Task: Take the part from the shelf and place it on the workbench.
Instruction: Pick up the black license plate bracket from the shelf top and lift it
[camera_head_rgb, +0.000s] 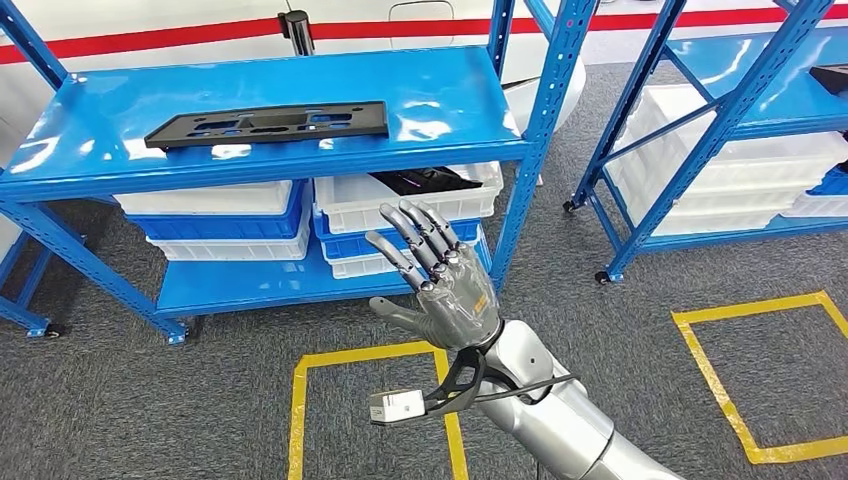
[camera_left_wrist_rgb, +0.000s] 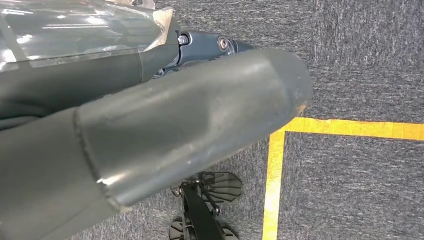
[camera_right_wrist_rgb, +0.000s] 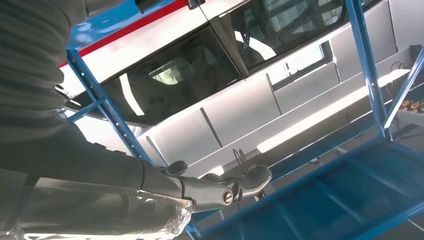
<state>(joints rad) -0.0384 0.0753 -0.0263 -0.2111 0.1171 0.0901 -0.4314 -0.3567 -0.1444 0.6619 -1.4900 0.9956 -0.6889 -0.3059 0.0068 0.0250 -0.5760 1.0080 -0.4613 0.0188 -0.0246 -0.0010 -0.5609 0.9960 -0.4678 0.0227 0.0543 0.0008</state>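
Note:
A flat black part (camera_head_rgb: 268, 124) with several cutouts lies on the top board of the blue shelf (camera_head_rgb: 440, 90), near its middle. My right hand (camera_head_rgb: 440, 285) is raised in front of the shelf's lower level, below and to the right of the part. It holds nothing, and its fingers are spread and point up. In the right wrist view its fingers (camera_right_wrist_rgb: 215, 187) stretch out in front of a blue shelf frame (camera_right_wrist_rgb: 370, 65). My left hand (camera_left_wrist_rgb: 175, 125) hangs over grey carpet with the thumb extended, and I see nothing in it.
White and blue bins (camera_head_rgb: 225, 225) are stacked under the shelf's top board, and one white bin (camera_head_rgb: 410, 195) holds a dark item. A second blue shelf (camera_head_rgb: 760, 90) with white bins stands at the right. Yellow tape squares (camera_head_rgb: 370, 400) mark the carpet.

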